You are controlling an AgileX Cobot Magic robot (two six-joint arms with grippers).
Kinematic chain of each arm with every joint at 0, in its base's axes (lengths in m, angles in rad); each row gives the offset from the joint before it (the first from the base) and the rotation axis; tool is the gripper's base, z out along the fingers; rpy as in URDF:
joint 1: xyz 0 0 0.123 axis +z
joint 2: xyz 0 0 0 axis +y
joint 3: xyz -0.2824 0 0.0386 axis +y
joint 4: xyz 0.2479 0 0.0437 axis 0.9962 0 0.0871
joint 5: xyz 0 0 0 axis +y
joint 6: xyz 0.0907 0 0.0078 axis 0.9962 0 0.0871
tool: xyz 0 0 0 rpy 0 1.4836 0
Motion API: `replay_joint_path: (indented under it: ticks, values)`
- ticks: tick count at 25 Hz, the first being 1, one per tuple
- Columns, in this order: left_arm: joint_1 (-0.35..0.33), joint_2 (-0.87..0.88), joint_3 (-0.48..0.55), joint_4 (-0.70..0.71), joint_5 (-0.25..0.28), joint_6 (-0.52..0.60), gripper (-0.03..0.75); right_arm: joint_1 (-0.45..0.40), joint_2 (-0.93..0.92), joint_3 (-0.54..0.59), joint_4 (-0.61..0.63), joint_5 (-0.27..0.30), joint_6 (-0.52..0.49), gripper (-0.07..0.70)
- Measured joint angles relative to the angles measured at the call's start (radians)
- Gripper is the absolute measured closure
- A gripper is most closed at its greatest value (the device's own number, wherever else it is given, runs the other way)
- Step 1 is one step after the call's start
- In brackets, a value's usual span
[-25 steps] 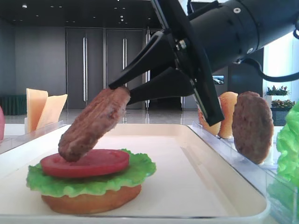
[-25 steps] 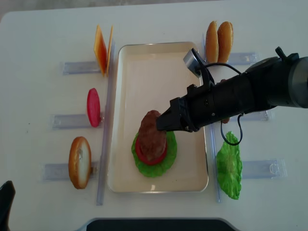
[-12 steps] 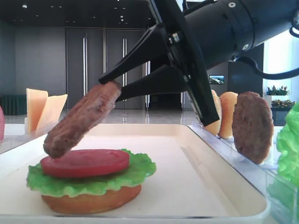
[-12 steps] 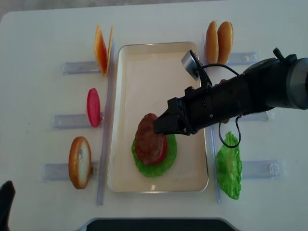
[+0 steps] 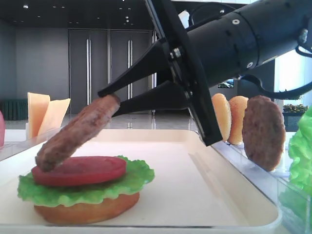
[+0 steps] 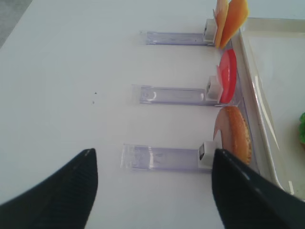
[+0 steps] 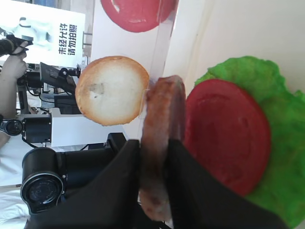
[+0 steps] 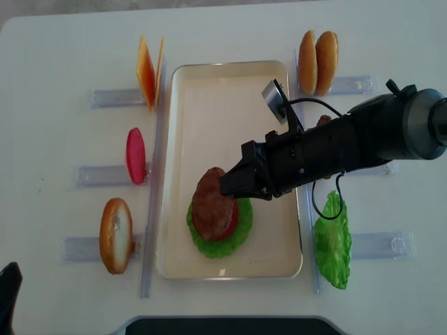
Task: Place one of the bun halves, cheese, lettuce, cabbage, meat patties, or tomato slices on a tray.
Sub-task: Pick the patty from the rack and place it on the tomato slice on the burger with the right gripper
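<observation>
The right claw (image 8: pixel 225 187) is clenching a brown meat patty (image 8: pixel 211 205) by its upper edge, holding it tilted above the cream tray (image 8: pixel 209 91). The patty's lower end is resting on a red tomato slice (image 5: pixel 80 170), which is lying on a green lettuce leaf (image 5: pixel 124 183) over a bun half (image 5: pixel 87 212) near the front of the tray. In the right wrist view the patty (image 7: pixel 159 143) is sitting edge-on between the two dark fingers (image 7: pixel 124 176), beside the tomato slice (image 7: pixel 224 133). On the white tabletop (image 8: pixel 63 56), clear racks are flanking the tray: cheese slices (image 8: pixel 147 70), a second tomato slice (image 8: pixel 135 155) and another bun half (image 8: pixel 116 234) on the left, two bun halves (image 8: pixel 317 52) and a spare lettuce leaf (image 8: pixel 331 241) on the right. The left claw (image 6: pixel 150 186) is sitting released at the near left corner, its fingers spread wide over the tabletop, grasping nothing.
</observation>
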Motion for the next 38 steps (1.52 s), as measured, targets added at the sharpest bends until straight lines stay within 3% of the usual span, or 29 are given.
replay_joint_path:
  ticks: [3,10,22,38]
  values:
    - [0.000,0.000,0.000,0.000,0.000,0.000,0.142,0.000,0.000,0.000,0.001,0.006,-0.001,0.476]
    - [0.000,0.000,0.000,0.000,0.000,0.000,0.142,0.000,0.001,0.000,0.031,0.086,0.026,0.476]
    - [0.000,0.000,0.000,0.000,0.000,0.000,0.142,0.024,0.006,0.000,0.027,-0.011,0.029,0.476]
    - [0.000,0.000,0.000,0.000,0.000,0.000,0.142,0.024,0.007,-0.001,-0.018,-0.038,0.021,0.476]
